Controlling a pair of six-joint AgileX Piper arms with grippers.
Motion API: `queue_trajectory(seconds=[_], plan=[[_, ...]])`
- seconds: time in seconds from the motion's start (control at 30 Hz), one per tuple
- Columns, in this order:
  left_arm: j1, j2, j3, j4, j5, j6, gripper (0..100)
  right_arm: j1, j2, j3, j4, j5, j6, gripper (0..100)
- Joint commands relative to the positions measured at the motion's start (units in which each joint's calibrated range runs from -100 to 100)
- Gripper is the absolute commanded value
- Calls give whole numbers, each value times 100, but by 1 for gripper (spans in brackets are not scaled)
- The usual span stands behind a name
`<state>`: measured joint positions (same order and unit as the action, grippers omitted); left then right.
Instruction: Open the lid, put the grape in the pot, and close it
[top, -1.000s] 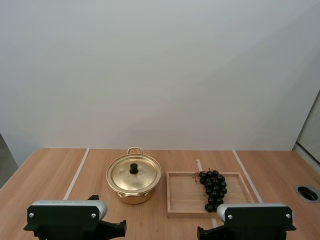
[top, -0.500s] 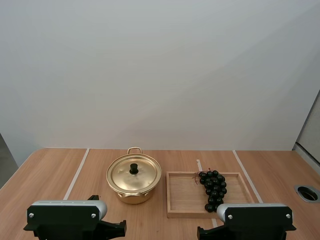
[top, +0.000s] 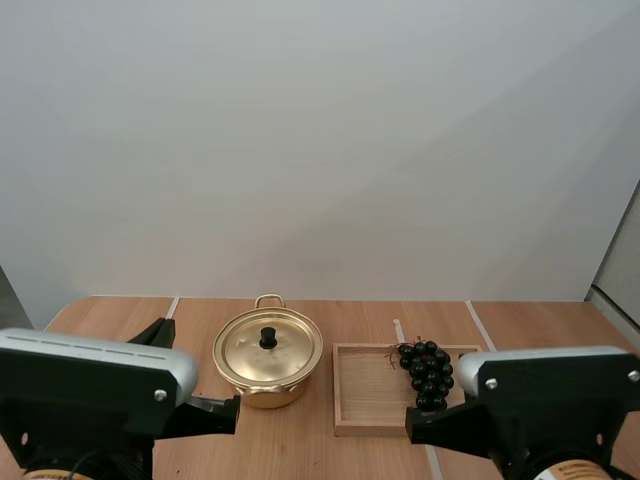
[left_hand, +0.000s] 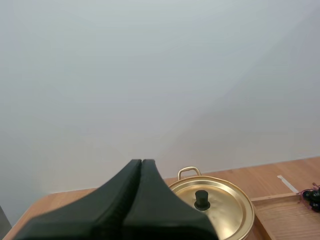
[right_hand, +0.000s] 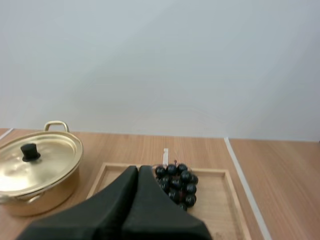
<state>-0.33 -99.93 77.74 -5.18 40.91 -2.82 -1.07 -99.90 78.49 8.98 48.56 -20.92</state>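
Note:
A gold pot (top: 268, 372) stands left of centre on the wooden table, its lid (top: 268, 348) on, with a black knob (top: 268, 338). To its right a bunch of dark grapes (top: 425, 372) lies in a wooden tray (top: 365, 400). My left gripper (left_hand: 141, 162) is shut on nothing, its fingers together as one wedge, raised and short of the pot (left_hand: 212, 207). My right gripper (right_hand: 138, 169) is likewise shut and empty, just short of the grapes (right_hand: 177, 182) and above the tray (right_hand: 220, 200). Beside the tray stands the lidded pot (right_hand: 35, 167).
White tape lines (top: 170, 305) run front to back across the table, one (right_hand: 245, 175) just right of the tray. Bare wood lies left of the pot and right of the tray. A plain wall stands behind the table.
Both arms have risen from the front edge and now stand much larger in the high view. Pot, lid, tray and grapes have not moved.

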Motion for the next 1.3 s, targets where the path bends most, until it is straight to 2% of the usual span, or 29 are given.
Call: queue_trajectory(seconds=[0.0, 0.13, 0.37, 0.43, 0.5, 0.53, 0.57, 0.6, 0.63, 0.67, 0.7, 0.8, 0.87, 1.03, 1.13, 1.27], plan=[[5, -7, -949, 25, 1267, 38, 0, -16, -10, -567, -60, 734, -39, 0], [5, -7, -1554, -73, 1430, 14, 0, -16, -10, -974, -103, 1498, -39, 0], [5, -7, -1820, -182, 1437, -137, 0, -16, -10, -1017, -202, 1473, -39, 0], [5, 57, -1820, -182, 1487, -173, 11, -16, 24, -1017, -216, 1475, -39, 1], [5, 366, -1820, -182, 1484, -173, 28, -16, 122, -1017, -216, 1450, -39, 25], [5, 606, -1820, -182, 1484, -173, 46, -16, 167, -1017, -216, 1415, -39, 41], [5, 688, -1820, -182, 1484, -173, 51, -16, 211, -1017, -216, 1415, -39, 53], [5, 1009, -1820, -182, 1484, -128, 71, -16, 265, -1017, -216, 1415, -39, 77], [5, 1200, -1828, -182, 1484, -88, 82, -16, 305, -1017, -216, 1394, -39, 94], [5, 1504, -1828, -182, 1466, -54, 93, -16, 361, -1017, -228, 1270, -39, 100], [5, 1662, -1828, -182, 1448, -40, 100, -16, 417, -1017, -226, 1194, -39, 100], [5, 2651, -1866, -182, 1411, 31, 100, -16, 721, -1017, -240, 906, 52, 100], [5, 3307, -1960, -222, 1392, 303, 100, -16, 989, -1017, -240, 816, 298, 100], [-2, 4881, -2438, -383, 1548, 924, 100, -16, 1540, -1017, -240, 816, 393, 100], [-2, 5870, -2876, -726, 1855, 1586, 100, -16, 1696, -1017, -240, 816, 393, 100], [-2, 6928, -3459, -1748, 2618, 2826, 100, -16, 1684, -1017, -240, 816, 393, 100]])
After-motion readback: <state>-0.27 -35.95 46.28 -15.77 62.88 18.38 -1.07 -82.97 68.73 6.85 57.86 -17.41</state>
